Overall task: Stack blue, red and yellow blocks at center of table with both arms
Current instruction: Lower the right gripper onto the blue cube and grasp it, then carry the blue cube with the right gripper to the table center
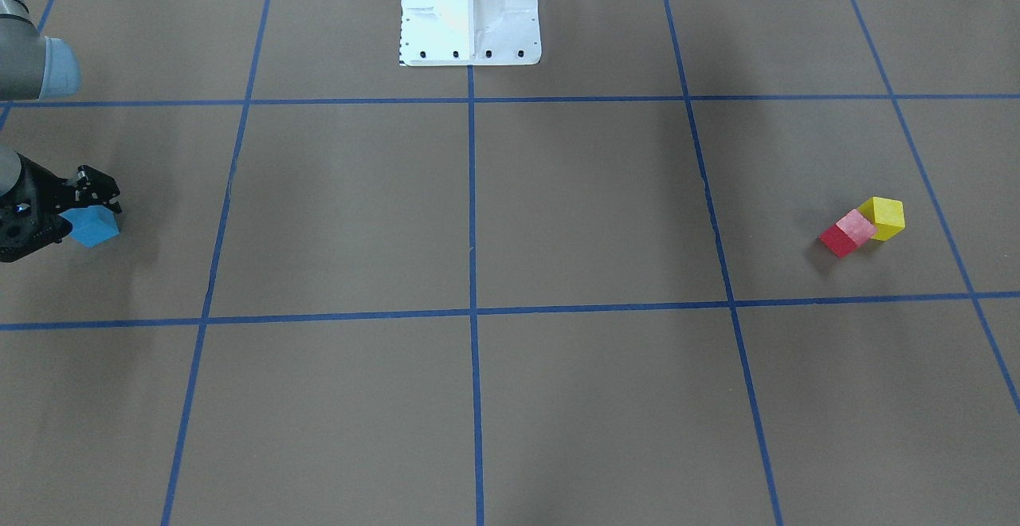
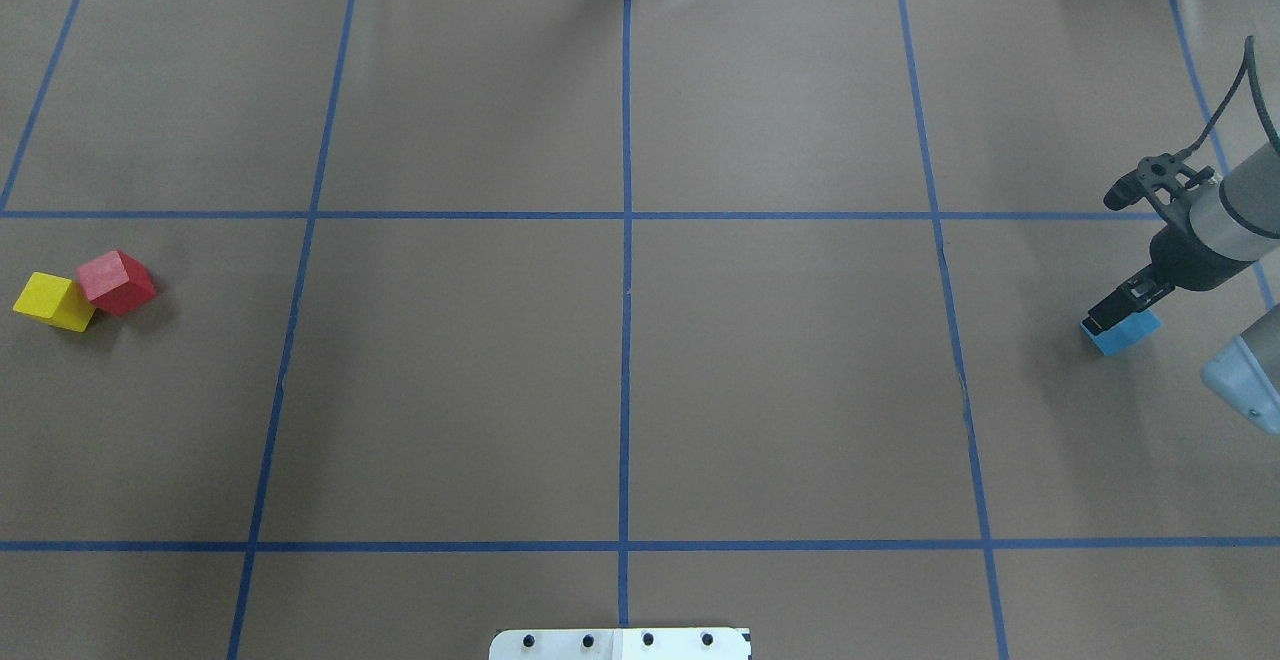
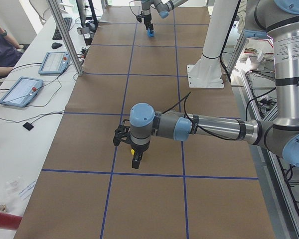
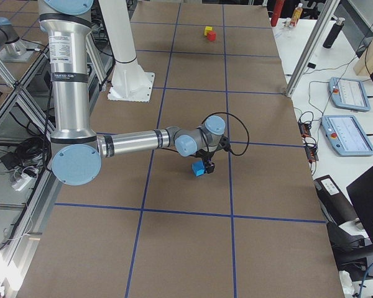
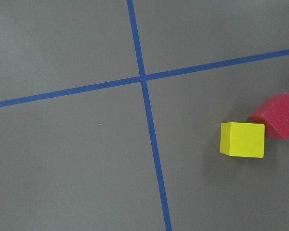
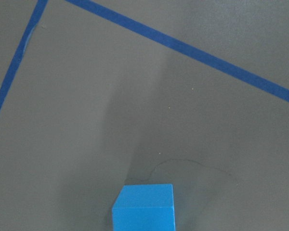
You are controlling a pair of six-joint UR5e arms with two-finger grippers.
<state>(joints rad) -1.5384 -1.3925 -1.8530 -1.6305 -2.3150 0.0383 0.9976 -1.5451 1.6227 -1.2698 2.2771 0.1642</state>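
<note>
The blue block [image 2: 1122, 333] sits at the table's [image 2: 780, 370] right end in the overhead view. My right gripper [image 2: 1125, 306] stands right over it and is open; the right wrist view shows the blue block [image 6: 143, 208] at its bottom edge. The red block [image 2: 117, 282] and yellow block [image 2: 52, 301] touch each other at the table's left end. The left wrist view shows the yellow block [image 5: 242, 139] and red block [image 5: 277, 116] from above. My left gripper [image 3: 135, 162] hangs over them; I cannot tell whether it is open or shut.
The white pedestal base [image 1: 470, 8] stands at the robot's side of the table. A side desk with tablets [image 3: 20, 90] and a metal post [image 3: 65, 37] runs along the far edge. A person's arm [image 3: 0, 55] rests there.
</note>
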